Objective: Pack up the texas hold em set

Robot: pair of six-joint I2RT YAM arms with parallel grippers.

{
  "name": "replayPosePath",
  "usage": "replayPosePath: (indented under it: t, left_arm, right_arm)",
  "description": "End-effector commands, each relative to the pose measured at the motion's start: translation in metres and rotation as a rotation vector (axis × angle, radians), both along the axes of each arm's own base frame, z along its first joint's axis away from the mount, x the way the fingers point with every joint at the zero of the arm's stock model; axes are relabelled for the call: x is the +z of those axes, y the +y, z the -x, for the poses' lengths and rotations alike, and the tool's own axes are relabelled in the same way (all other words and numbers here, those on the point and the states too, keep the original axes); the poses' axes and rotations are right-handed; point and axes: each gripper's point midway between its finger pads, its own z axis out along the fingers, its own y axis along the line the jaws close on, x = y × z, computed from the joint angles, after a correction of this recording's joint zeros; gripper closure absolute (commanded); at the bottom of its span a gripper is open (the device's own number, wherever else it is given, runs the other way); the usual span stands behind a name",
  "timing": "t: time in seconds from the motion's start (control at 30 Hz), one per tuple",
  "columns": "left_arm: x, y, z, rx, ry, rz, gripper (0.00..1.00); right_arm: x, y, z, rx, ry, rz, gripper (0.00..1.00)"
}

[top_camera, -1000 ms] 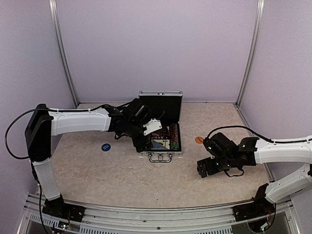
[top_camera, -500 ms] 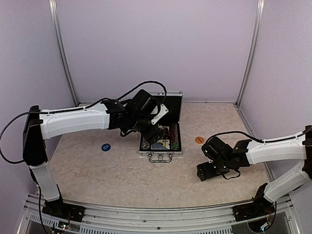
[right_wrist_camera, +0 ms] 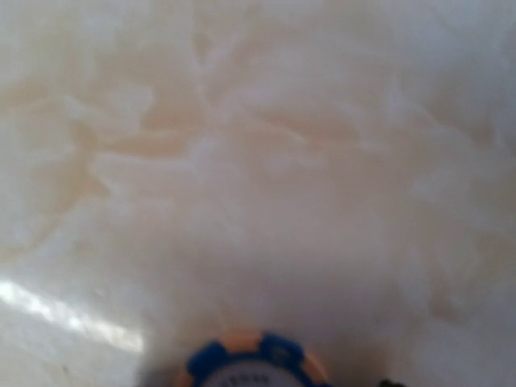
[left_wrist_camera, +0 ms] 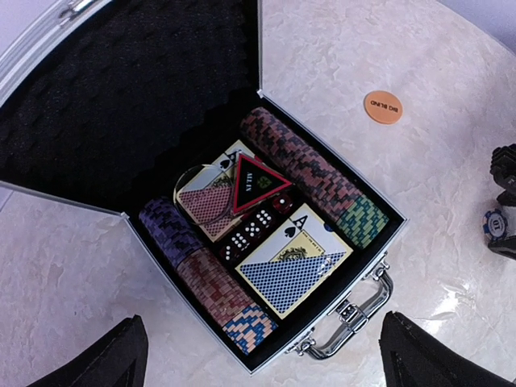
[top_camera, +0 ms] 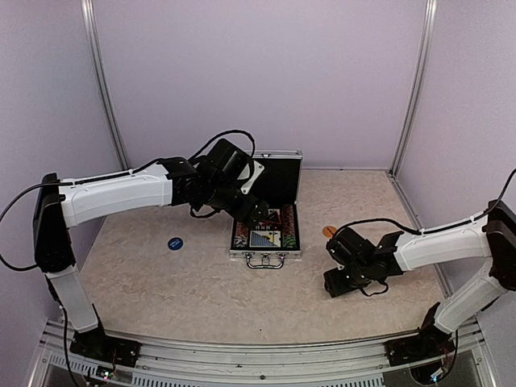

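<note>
The silver case (top_camera: 266,251) lies open with its lid (top_camera: 274,168) upright. Inside are rows of striped chips (left_wrist_camera: 310,168), two card decks (left_wrist_camera: 292,260), red dice (left_wrist_camera: 246,234) and a clear round disc (left_wrist_camera: 200,193). My left gripper (top_camera: 256,211) hovers above the case, open and holding nothing; its fingertips (left_wrist_camera: 121,355) frame the case's front. An orange disc (top_camera: 329,231) and a blue disc (top_camera: 174,243) lie on the table. My right gripper (top_camera: 343,284) is down at the table around a blue-striped chip (right_wrist_camera: 250,367), which stands between its fingers (left_wrist_camera: 504,173). Whether they clamp it is unclear.
The marble-patterned table (top_camera: 201,282) is walled by lilac panels with metal posts (top_camera: 105,97). The case's chrome handle (left_wrist_camera: 359,316) faces the near edge. The orange disc (left_wrist_camera: 382,106) lies between the case and the right gripper.
My left gripper has swung from the case's left side up and back over the case. The right gripper has shifted slightly left and lower onto the table.
</note>
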Motion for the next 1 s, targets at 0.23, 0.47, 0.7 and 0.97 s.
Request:
replayPosePath:
  t: [0.23, 0.47, 0.7, 0.97]
  left_arm:
    - [0.03, 0.007, -0.007, 0.098, -0.021, 0.112, 0.01]
    - [0.028, 0.004, -0.005, 0.09, -0.006, 0.071, 0.01]
    - [0.043, 0.003, 0.0, 0.068, -0.029, 0.107, 0.01]
    - [0.047, 0.005, 0.001, 0.073, -0.038, 0.125, 0.01]
  right_arm:
    - [-0.011, 0.008, 0.003, 0.032, 0.051, -0.014, 0.53]
    - [-0.008, 0.001, 0.008, 0.027, 0.061, 0.008, 0.44]
    - [-0.007, -0.005, 0.012, 0.027, 0.064, 0.017, 0.47]
    - [-0.012, -0.006, 0.015, 0.035, 0.073, 0.019, 0.51]
